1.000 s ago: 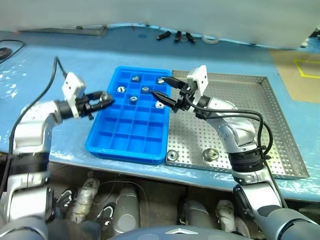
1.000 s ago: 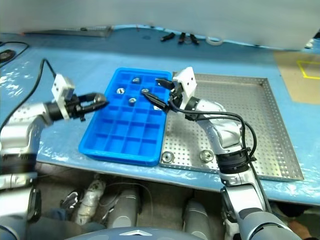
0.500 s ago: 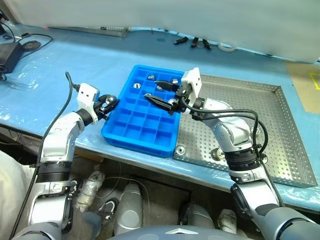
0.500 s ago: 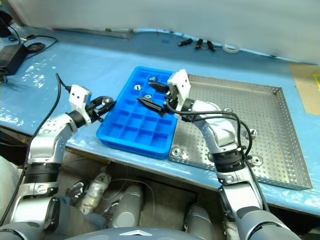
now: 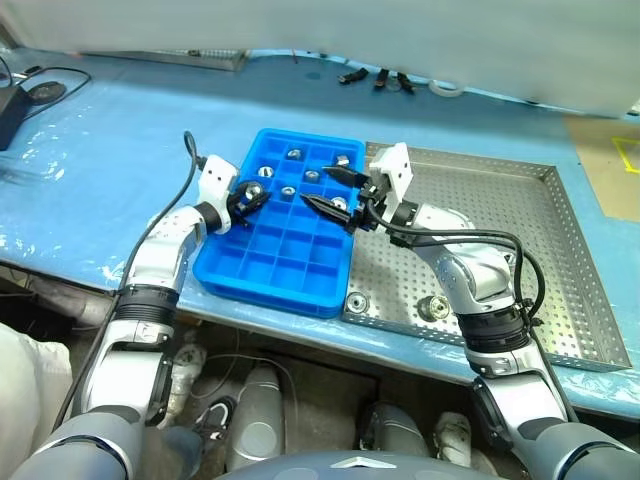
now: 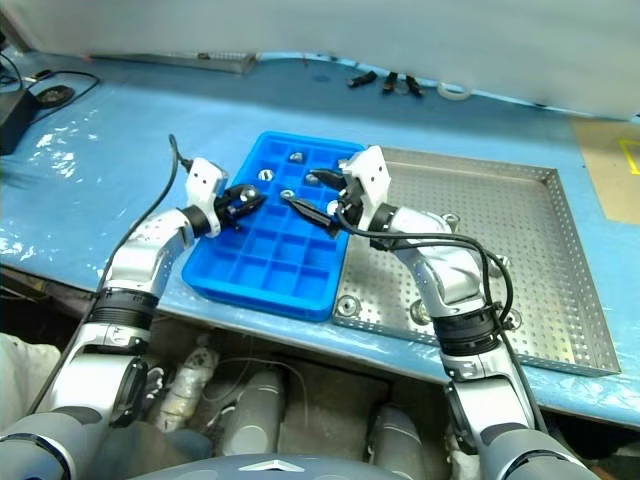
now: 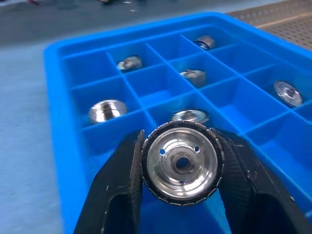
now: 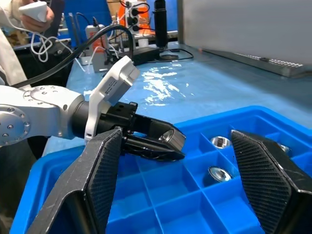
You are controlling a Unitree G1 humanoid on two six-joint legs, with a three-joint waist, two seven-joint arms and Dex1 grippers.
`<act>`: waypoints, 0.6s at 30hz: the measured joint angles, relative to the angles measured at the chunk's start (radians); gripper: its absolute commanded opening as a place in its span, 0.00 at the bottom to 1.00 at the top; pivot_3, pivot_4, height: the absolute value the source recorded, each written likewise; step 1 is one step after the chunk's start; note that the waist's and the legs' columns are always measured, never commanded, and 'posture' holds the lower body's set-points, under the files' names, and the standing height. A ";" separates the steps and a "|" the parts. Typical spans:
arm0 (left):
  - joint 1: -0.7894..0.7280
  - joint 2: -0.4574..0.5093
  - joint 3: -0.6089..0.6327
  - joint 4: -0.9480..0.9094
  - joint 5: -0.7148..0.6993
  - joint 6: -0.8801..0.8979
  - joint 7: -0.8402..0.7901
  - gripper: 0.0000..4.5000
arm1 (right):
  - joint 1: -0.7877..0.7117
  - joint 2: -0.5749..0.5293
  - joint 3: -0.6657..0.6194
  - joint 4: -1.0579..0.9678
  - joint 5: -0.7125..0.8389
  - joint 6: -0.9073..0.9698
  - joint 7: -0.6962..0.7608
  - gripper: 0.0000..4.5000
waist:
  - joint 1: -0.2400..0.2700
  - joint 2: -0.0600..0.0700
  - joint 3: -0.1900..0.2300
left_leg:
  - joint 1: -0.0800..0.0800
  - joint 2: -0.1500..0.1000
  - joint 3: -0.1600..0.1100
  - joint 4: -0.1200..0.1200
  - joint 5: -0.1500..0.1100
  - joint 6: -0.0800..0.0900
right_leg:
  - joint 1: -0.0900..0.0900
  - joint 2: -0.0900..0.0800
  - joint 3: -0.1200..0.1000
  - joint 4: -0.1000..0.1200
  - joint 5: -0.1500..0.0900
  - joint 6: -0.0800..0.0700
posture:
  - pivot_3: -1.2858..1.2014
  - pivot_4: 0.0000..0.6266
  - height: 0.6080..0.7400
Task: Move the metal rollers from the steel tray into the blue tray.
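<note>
The blue tray, gridded into square compartments, is set just beside the perforated steel tray. Several shiny metal rollers are held in its far compartments; more are left on the steel tray.

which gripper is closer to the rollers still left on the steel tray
Right. The right gripper hangs open over the blue tray beside the steel tray; the rollers lie on that tray. The left gripper sits farther left.
</note>
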 measured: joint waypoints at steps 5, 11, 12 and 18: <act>0.020 0.026 0.000 0.004 -0.008 0.000 -0.020 0.38 | 0.012 -0.004 -0.014 -0.014 0.000 0.004 -0.021 0.83 | -0.026 0.000 0.000 | 0.001 0.000 0.000 0.000 0.000 0.000 | 0.000 0.000 0.000 0.000 0.000 0.000 | 0.60 0.24 1.00; 0.049 0.057 0.041 -0.028 -0.051 0.024 -0.032 0.38 | 0.018 -0.003 -0.019 -0.015 0.000 0.005 -0.031 0.83 | -0.048 0.000 0.000 | 0.002 0.000 0.001 0.000 0.000 0.000 | 0.000 0.001 0.000 0.001 -0.002 -0.004 | 0.60 0.24 1.00; 0.055 0.065 0.052 -0.037 -0.056 0.029 -0.033 0.38 | 0.018 -0.004 -0.019 -0.015 -0.001 0.004 -0.032 0.83 | -0.051 0.000 0.000 | 0.002 0.000 0.001 0.000 0.000 0.000 | 0.000 0.001 0.000 0.001 -0.002 -0.004 | 0.60 0.24 1.00; 0.095 0.091 0.069 -0.089 -0.079 0.048 -0.034 0.38 | 0.018 -0.002 -0.019 -0.015 -0.005 -0.004 -0.032 0.83 | -0.052 0.000 0.000 | 0.002 0.000 0.001 0.000 0.000 0.000 | 0.001 0.001 0.000 0.001 -0.002 -0.004 | 0.60 0.24 1.00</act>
